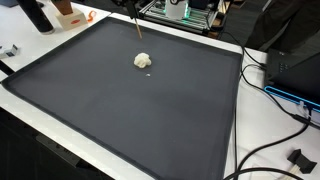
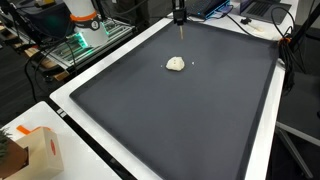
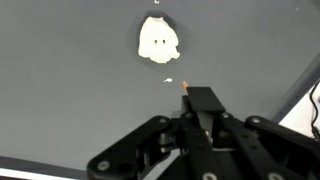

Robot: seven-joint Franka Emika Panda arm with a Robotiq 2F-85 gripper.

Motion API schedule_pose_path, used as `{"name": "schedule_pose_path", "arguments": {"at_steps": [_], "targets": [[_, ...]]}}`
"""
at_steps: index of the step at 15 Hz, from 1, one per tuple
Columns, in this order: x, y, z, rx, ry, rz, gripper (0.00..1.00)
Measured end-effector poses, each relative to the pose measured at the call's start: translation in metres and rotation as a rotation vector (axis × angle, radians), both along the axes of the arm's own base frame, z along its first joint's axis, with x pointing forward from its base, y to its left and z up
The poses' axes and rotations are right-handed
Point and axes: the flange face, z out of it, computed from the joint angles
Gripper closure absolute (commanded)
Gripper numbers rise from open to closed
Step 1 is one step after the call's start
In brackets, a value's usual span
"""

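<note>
Nearest the wrist camera, the fingers (image 3: 188, 128) are clamped together on one thin stick (image 3: 184, 86), which points away from them toward the surface. Its orange tip shows just past the dark finger block. The tip does not touch the surface.

Just beyond the tip lies one tiny white crumb (image 3: 168, 79). Farther on, up and slightly left of the tip in the wrist view, lies one white lump (image 3: 157, 40), apart from stick and fingers alike.

Both rest on one black mat (image 1: 120, 120) that covers most of one white table (image 2: 62, 98). In both exterior views the stick (image 1: 138, 30) hangs upright near the mat's far edge, with the lump (image 2: 176, 64) lying a little nearer the cameras, close to the stick but not touching it. Beyond the table, several cables (image 1: 272, 92) trail down.
</note>
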Motion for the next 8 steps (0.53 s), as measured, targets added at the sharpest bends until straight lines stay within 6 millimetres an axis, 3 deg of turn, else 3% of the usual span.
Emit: {"name": "schedule_pose_path", "arguments": {"at_steps": [1,8], "targets": [[0.0,0.001,-0.0001,-0.019,0.002,0.004,0.87],[-0.0002,0.004,-0.0003,-0.053,0.006,0.011,0.87]]}}
